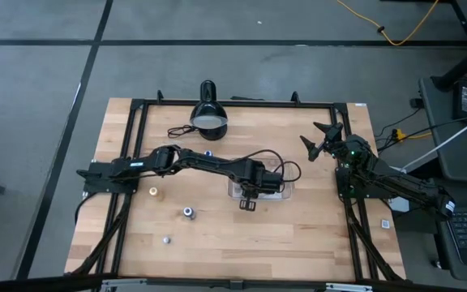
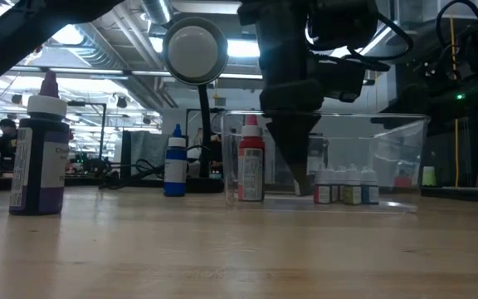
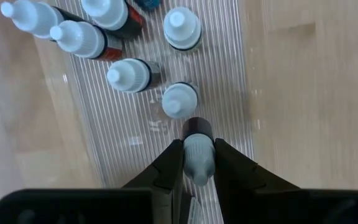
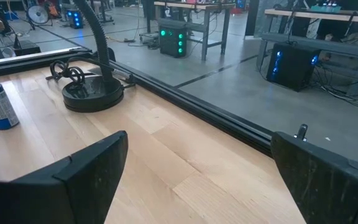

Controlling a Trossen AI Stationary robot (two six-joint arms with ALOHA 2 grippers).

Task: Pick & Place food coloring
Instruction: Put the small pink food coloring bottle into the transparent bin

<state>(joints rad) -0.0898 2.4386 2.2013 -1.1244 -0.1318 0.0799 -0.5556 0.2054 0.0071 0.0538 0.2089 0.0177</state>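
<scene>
Left wrist view: left pincer [image 3: 199, 163] grips a bottle [image 3: 197, 152] inside the tray's edge [image 3: 244, 134].

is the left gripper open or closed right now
Closed on a pale-capped bottle: in the left wrist view the left gripper has both fingers pressed against it, over the clear tray.

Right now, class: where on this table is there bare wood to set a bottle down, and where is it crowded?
Bare wood lies between the clear tray and the right gripper, and along the front edge past the loose bottles. It is crowded inside the tray, where the left gripper holds a pale-capped bottle beside others, and near the lamp.
</scene>
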